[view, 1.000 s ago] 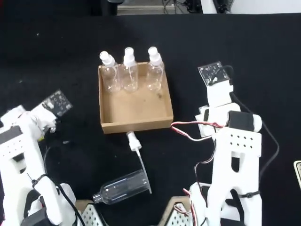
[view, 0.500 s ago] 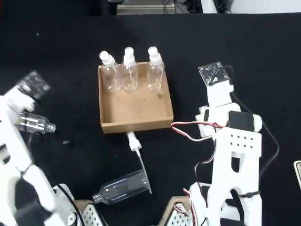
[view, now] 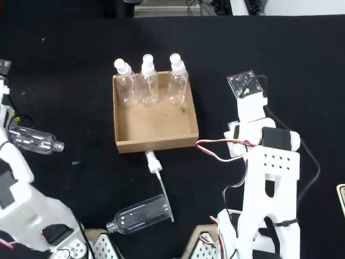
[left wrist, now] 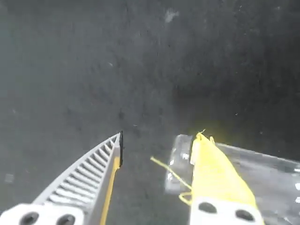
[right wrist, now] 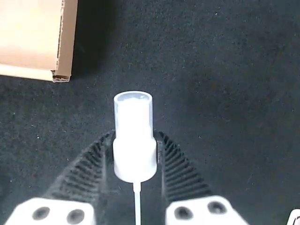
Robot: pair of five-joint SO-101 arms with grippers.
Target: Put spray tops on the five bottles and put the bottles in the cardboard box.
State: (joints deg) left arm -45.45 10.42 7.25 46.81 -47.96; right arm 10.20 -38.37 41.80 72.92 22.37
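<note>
The left hand (left wrist: 159, 140) is part open over the black surface (view: 81, 48) near its left edge, holding nothing. The clear uncapped plastic bottle (left wrist: 267, 171) lies on its side just beside it, outside the gap. The right hand (right wrist: 134, 137) is clamped on a white spray top (right wrist: 134, 140) near the brown cardboard box (view: 156, 143) — inside, three capped clear bottles (view: 148, 86) stand along the far wall. Another uncapped bottle (view: 141, 214) lies near the front edge, a loose spray top (view: 153, 161) beside the box.

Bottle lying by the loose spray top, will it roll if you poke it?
Probably: the bottle is round and lies on its side. It looks clear and empty, so likely light and easy to shove.
</note>
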